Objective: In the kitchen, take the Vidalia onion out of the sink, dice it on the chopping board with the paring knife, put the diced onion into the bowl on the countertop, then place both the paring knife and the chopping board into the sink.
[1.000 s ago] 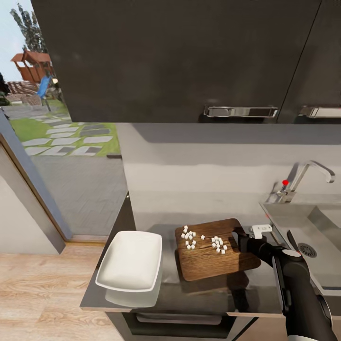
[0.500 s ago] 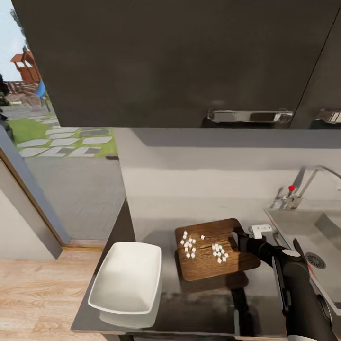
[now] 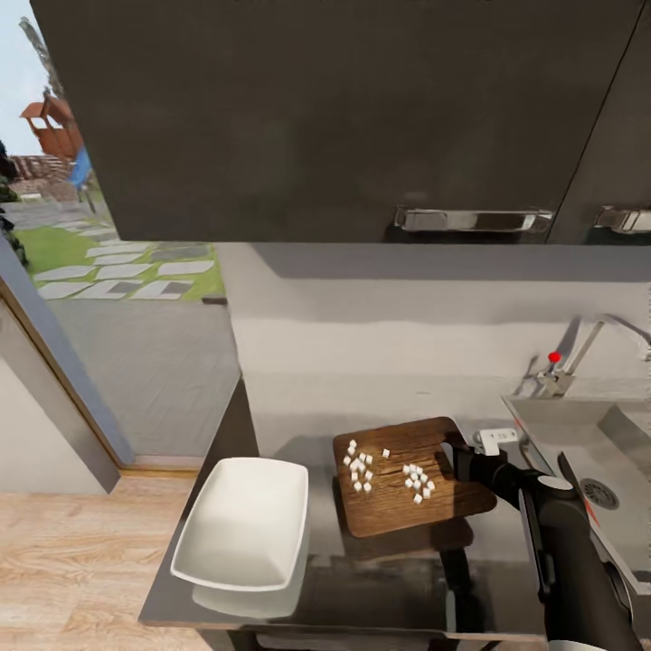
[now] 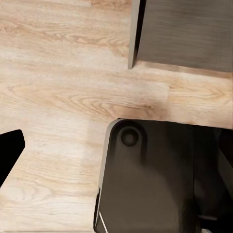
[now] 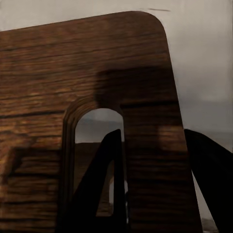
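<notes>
Right arm: reaches forward from the near right, its gripper [image 3: 463, 459] clamped on the right edge of the chopping board [image 3: 398, 493].
Board: lifted above the countertop [image 3: 380, 579], white onion pieces [image 3: 389, 470] scattered on it.
Bowl [image 3: 242, 523]: left of the board.
Sink [image 3: 601, 452]: far right.
Left gripper [image 4: 7, 153]: above wood floor [image 4: 58, 97]; jaw state cannot be told.

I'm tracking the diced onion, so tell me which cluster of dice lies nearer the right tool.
The cluster toward the sink side of the chopping board is nearer the right tool; the other cluster lies toward the bowl.
</notes>
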Tool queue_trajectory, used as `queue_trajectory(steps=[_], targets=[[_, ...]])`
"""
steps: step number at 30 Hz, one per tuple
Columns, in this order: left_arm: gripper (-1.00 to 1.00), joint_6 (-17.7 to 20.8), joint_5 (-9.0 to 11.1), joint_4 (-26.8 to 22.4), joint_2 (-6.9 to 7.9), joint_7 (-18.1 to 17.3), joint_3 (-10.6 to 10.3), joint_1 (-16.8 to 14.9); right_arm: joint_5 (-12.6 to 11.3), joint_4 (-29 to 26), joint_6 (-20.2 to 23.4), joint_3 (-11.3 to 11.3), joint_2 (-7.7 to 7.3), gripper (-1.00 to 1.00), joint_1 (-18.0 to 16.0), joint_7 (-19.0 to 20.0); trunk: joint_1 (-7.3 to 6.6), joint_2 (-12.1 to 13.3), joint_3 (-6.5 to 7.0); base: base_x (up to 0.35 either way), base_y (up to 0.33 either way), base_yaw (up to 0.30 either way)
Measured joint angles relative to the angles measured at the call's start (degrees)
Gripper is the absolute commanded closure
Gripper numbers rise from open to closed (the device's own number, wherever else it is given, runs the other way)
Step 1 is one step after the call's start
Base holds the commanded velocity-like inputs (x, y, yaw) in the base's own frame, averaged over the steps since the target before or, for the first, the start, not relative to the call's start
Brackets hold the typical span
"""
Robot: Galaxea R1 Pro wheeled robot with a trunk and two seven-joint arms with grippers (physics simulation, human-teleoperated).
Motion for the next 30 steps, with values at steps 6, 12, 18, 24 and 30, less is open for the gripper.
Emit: queue_trajectory(steps=[6,12,18,24,30], targets=[[-1.00,0.0,0.0,0.0,0.00,0.0,0.0,0.0,0.0,0.0,0.0,-0.1,-0.04,1.00,0.0,0.1,-0.01,0.0,0.00,-0.018,0.000,0.000],[-1.00,0.0,0.0,0.0,0.00,0.0,0.0,0.0,0.0,0.0,0.0,-0.2,0.00,1.00,0.0,0.1,-0.01,0.0,0.14,-0.001,0.000,0.000],[-1.00,0.0,0.0,0.0,0.00,0.0,0.0,0.0,0.0,0.0,0.0,-0.2,0.01,1.00,0.0,0.1,-0.01,0.0,0.61,0.000,0.000,0.000],[-1.00,0.0,0.0,0.0,0.00,0.0,0.0,0.0,0.0,0.0,0.0,-0.2,0.01,1.00,0.0,0.1,-0.01,0.0,1.15,0.000,0.000,0.000],[-1.00,0.0,0.0,0.0,0.00,0.0,0.0,0.0,0.0,0.0,0.0,-0.2,0.01,1.00,0.0,0.1,-0.01,0.0,1.68,0.000,0.006,0.000]])
